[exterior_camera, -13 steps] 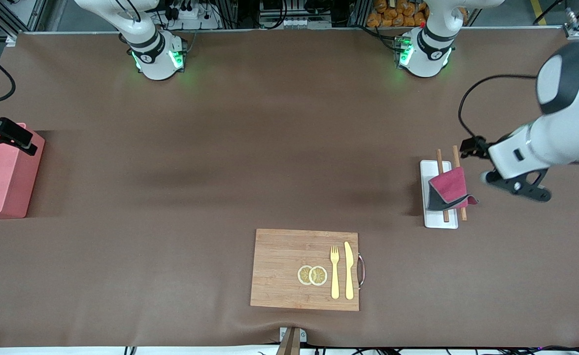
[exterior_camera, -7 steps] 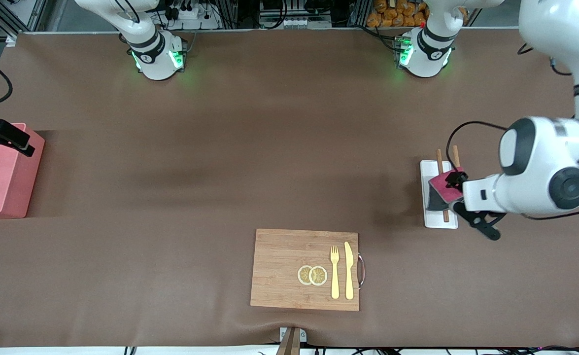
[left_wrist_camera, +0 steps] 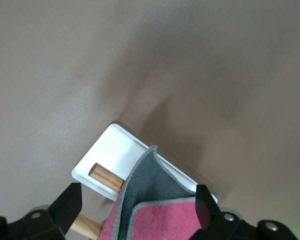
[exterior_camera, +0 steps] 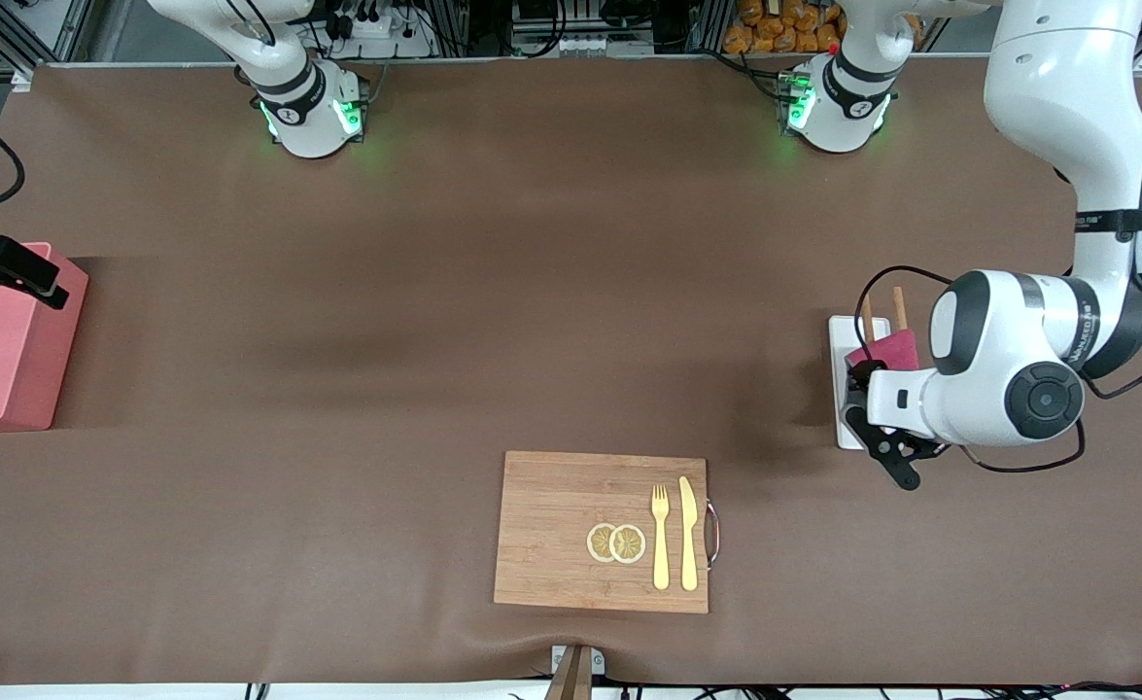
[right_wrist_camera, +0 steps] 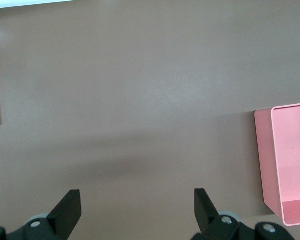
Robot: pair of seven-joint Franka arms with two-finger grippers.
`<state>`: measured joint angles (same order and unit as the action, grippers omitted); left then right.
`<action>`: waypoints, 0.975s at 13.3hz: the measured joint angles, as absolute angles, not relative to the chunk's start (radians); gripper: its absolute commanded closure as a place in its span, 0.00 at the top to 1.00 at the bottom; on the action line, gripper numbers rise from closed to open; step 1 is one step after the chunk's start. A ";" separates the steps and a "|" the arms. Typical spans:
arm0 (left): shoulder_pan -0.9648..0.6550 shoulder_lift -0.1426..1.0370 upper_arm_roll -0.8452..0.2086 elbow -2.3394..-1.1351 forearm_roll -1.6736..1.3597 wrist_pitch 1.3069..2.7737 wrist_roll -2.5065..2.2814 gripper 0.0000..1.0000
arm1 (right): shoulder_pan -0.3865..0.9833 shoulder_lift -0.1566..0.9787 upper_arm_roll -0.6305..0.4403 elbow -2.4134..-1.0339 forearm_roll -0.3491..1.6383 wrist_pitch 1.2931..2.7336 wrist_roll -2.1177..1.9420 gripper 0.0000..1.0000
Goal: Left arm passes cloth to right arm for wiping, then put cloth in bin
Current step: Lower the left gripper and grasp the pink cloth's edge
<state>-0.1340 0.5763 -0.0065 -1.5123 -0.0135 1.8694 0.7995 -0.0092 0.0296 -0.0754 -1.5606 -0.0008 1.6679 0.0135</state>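
While the left claw (left_wrist_camera: 135, 210) hung low over the white tray (exterior_camera: 841, 335), its fingers were held wide apart, with the cloth (left_wrist_camera: 150, 200) lying below them and nothing yet gripped. The cloth was draped across two chopsticks (left_wrist_camera: 104, 176) on that tray, pink face up and a grey corner folded over, at the left arm's end of the table (exterior_camera: 532, 292). From the wrist view, the cloth was seen directly beneath the claw, its folded corner pointing away from the fingers along the tray's length, so a short straight descent and a closing of the fingers was judged to be all the coming grasp required; a chopstick might be caught along with the fabric. The right claw (right_wrist_camera: 135, 212) was likewise held open and empty, waiting over the edge of the bin (exterior_camera: 2, 355) at the right arm's end of the table. The left arm was clearly the nearer one to the cloth. A cutting board (exterior_camera: 571, 525) lay nearer the front camera, well apart from both.
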 measured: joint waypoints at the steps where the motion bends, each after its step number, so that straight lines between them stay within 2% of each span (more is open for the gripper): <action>1: -0.134 0.585 -0.006 -1.512 -0.014 1.871 0.805 1.00 | -0.009 0.030 -0.075 -1.561 0.000 1.668 0.014 1.00; 13: -0.107 0.612 0.002 -1.531 0.010 1.853 0.848 1.00 | -0.009 0.030 -0.075 -1.560 0.001 1.668 0.014 1.00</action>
